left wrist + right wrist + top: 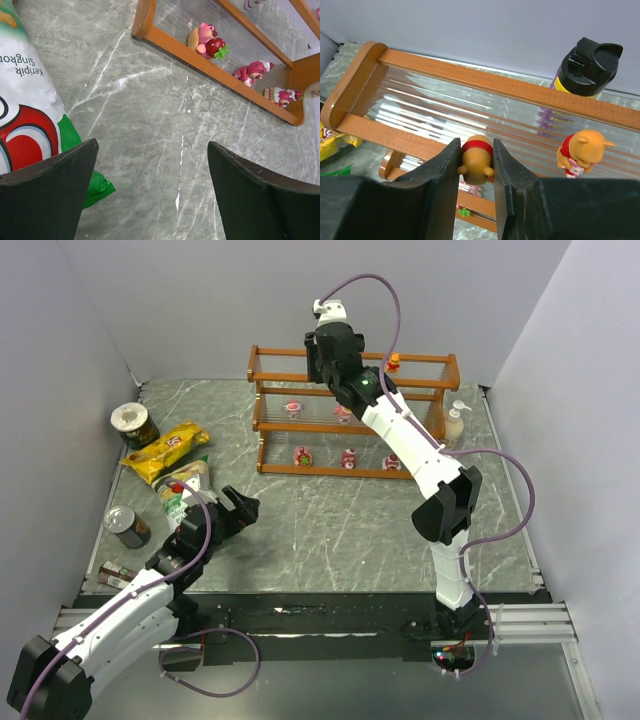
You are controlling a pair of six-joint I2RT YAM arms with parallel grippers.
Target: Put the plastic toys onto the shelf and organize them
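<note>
The shelf, a three-tier rack with an orange-brown frame, stands at the back of the table. My right gripper hovers over the left part of its top tier, shut on an orange toy with a red band. A second orange toy stands on that tier to the right. Two pink toys sit on the middle tier and three on the bottom one. My left gripper is open above bare table, well short of the shelf, with nothing between its fingers.
A green-and-white chip bag lies just left of my left gripper, with a yellow bag beyond it. Cans stand along the left edge. A pale bottle stands right of the shelf and a black-capped bottle behind it.
</note>
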